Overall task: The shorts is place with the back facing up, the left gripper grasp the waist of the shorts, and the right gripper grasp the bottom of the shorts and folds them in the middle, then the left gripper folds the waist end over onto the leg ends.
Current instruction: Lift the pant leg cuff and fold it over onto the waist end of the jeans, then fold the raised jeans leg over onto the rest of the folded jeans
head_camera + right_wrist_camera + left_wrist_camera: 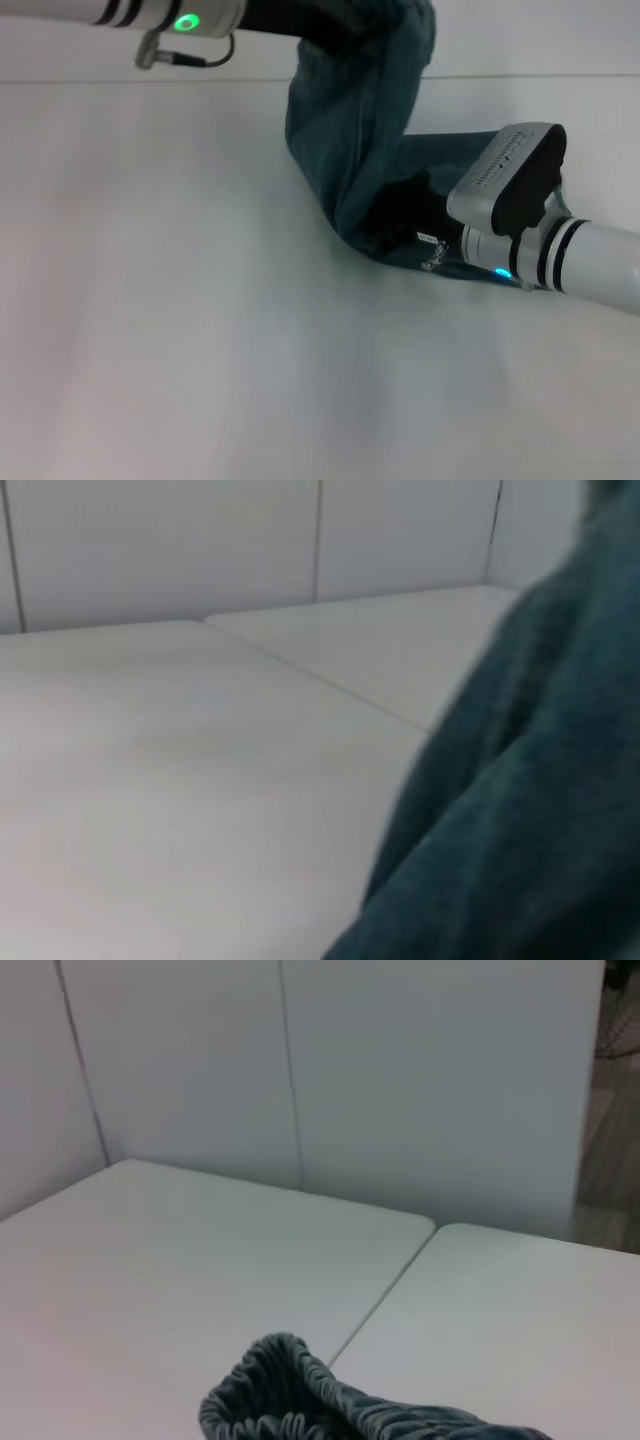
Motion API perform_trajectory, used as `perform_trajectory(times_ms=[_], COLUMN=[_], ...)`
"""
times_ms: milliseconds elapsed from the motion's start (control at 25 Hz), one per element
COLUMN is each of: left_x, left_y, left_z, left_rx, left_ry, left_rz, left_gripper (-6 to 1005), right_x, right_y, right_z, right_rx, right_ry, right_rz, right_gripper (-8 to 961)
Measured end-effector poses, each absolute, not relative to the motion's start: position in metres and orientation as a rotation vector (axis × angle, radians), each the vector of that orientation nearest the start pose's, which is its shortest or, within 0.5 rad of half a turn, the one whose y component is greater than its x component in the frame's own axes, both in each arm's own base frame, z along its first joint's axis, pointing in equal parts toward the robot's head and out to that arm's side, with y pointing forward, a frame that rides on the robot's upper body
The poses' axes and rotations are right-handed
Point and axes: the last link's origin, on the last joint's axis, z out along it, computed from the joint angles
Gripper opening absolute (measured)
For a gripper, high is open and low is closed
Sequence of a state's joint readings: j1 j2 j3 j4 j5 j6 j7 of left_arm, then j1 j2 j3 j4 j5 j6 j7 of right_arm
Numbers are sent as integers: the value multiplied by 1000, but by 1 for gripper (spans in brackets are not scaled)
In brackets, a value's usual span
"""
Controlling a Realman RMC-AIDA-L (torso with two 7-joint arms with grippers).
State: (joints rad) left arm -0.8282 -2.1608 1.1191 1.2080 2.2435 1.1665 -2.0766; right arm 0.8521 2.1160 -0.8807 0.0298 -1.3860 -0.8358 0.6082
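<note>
The dark blue denim shorts (350, 130) hang in a twisted band from my left gripper (322, 24) at the top of the head view, which is shut on the waist end. The gathered elastic waist (300, 1400) shows close up in the left wrist view. The lower end of the shorts reaches the white table (180, 330), where my right gripper (415, 228) is low at the right and shut on the leg end. Its fingers are mostly buried in dark cloth. Denim (520, 810) fills one side of the right wrist view.
A seam between two tabletops (385, 1295) runs across the table behind the shorts. White wall panels (400, 1080) stand at the table's far edge. Bare table surface stretches to the left and front of the shorts.
</note>
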Motion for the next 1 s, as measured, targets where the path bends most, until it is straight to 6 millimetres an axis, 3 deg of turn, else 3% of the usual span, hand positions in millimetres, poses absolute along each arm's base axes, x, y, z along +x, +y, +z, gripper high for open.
perform_trajectory(times_ms=[160,280,520,640,680,840,1000], left_x=[-48,-45,-40,-36,-31,-29,-32], left_y=[430,431,428,424,417,404,394], left_z=[-11,-22,-38,-45,-58,-81,-91], left_rx=[-2629,-2632,-2651,-2670,-2702,-2739,-2766], left_ry=[-292,-279,-247,-237,-230,-226,-223], left_rz=[-309,-292,-270,-278,-296,-323,-320], left_gripper=[88,88,86,85,84,83,104], right_x=[236,249,297,311,315,319,317], right_y=[379,368,325,307,301,291,292], right_z=[-112,-97,-31,-9,-3,3,2], right_rx=[-2463,-2459,-2407,-2395,-2392,-2394,-2403], right_ry=[397,367,387,433,448,471,469], right_rz=[461,542,657,661,667,694,701], right_gripper=[2,3,4,4,5,5,6])
